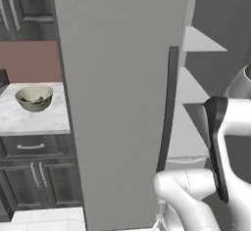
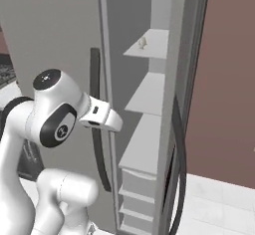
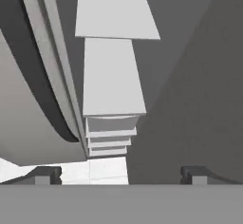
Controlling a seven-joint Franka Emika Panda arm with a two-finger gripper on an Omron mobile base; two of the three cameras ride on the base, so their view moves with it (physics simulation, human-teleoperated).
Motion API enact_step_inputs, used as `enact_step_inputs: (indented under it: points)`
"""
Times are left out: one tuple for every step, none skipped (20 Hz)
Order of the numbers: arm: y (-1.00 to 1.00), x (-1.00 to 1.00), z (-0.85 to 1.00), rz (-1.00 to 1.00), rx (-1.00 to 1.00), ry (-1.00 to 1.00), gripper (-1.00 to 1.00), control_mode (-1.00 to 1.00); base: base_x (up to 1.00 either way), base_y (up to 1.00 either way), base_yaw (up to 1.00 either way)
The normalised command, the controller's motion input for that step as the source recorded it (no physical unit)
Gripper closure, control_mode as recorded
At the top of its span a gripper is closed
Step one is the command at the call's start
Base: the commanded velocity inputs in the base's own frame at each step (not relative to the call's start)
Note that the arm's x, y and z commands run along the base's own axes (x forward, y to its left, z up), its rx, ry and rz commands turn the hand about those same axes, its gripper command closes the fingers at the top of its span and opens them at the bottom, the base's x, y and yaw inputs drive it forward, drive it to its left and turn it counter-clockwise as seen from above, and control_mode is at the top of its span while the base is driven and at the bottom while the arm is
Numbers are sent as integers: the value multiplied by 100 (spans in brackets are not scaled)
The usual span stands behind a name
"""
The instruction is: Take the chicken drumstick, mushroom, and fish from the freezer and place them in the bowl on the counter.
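My hand was empty, and its two fingertips stood wide apart at the bottom of the hand view. It looked into the open freezer, along a row of white shelves and the grey inner wall on the right. The shelves I saw from the hand carried nothing.

In the right base view, one small pale item stood on the upper shelf, near its front edge. It was too small for me to say if it was the mushroom, the drumstick or the fish. The other two foods I could not find on the shelves.

The grey door on the left of the freezer was shut, with its dark strip handle on the near edge. Left of the door, the bowl sat on the marble tabletop, well apart from the freezer. Something dark lay inside the bowl, but I could not tell what it was.

I judged that the step was the reach into the freezer for a food item. The next move would need the hand to rise to the upper shelf, come around the small item with the fingers open, and close on it gently, because it seemed small and easy to push away.
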Motion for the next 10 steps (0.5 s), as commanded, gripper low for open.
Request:
enact_step_inputs:
  points:
    - [0,0,0,0,0,0,-100,100,85,-19,0]
    - [0,0,0,0,0,0,-100,100,58,-49,-2]
    - [0,0,0,0,0,0,-100,100,44,-68,0]
    - [0,0,0,0,0,0,-100,100,34,-76,0]
    - [0,0,0,0,0,0,-100,100,34,-66,0]
    - [0,0,0,0,0,0,-100,100,44,-41,0]
    - [0,0,0,0,0,0,-100,100,52,-17,0]
    - [0,0,0,0,0,0,-100,100,67,0,0]
    - [0,0,0,0,0,0,-100,100,73,0,0]
    - [0,0,0,0,0,0,-100,100,81,0,0]
